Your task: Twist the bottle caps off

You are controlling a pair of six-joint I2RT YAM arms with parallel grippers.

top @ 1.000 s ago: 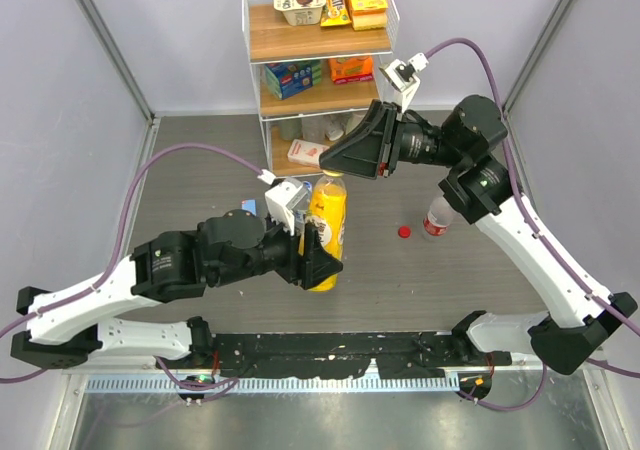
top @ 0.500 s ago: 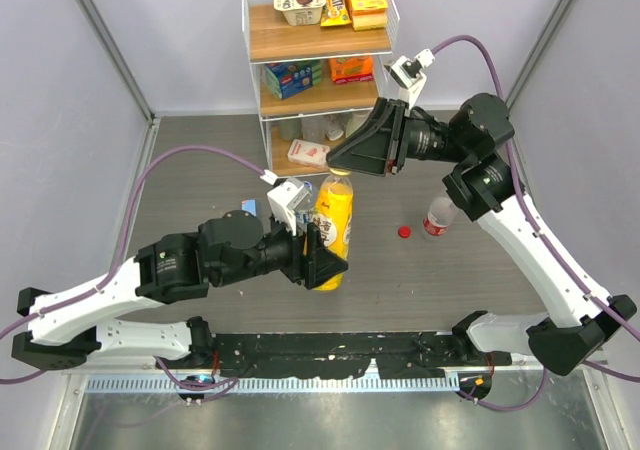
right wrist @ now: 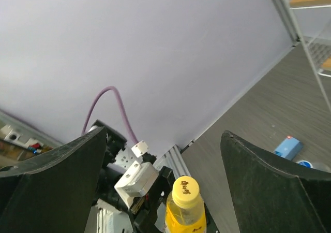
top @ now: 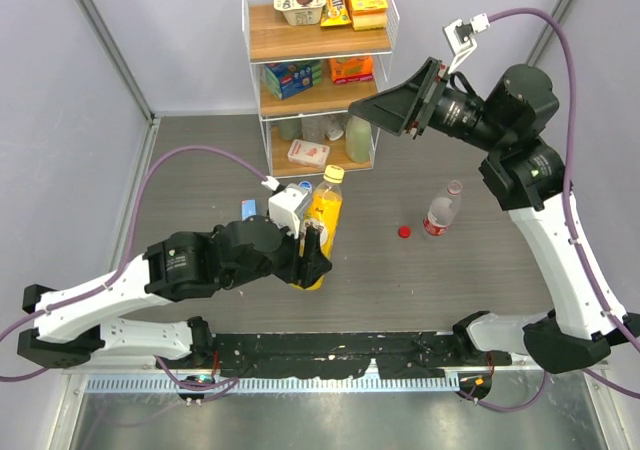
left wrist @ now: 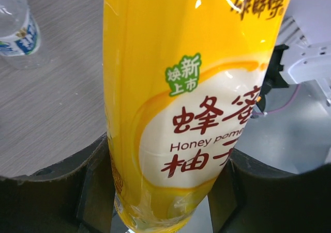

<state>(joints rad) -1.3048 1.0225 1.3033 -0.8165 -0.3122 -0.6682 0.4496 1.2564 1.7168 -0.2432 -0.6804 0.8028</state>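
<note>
While the left fingers (top: pixel 316 252) clamp the lower body of the yellow juice bottle (top: pixel 325 210) at mid worktop (top: pixel 200 170), its long axis runs near upright, yellow cap (top: pixel 334 174) on top, leaning toward the shelf (top: pixel 318 70). Well above the cap, the right fingers (top: pixel 362 110) hang apart, holding nothing.

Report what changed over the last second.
The right pincer opened, let go of the yellow cap on the juice bottle and drew back toward the far right. The left pincer kept its hold on the juice bottle, cap still on. The loose red cap and the red-label bottle stayed put.
</note>
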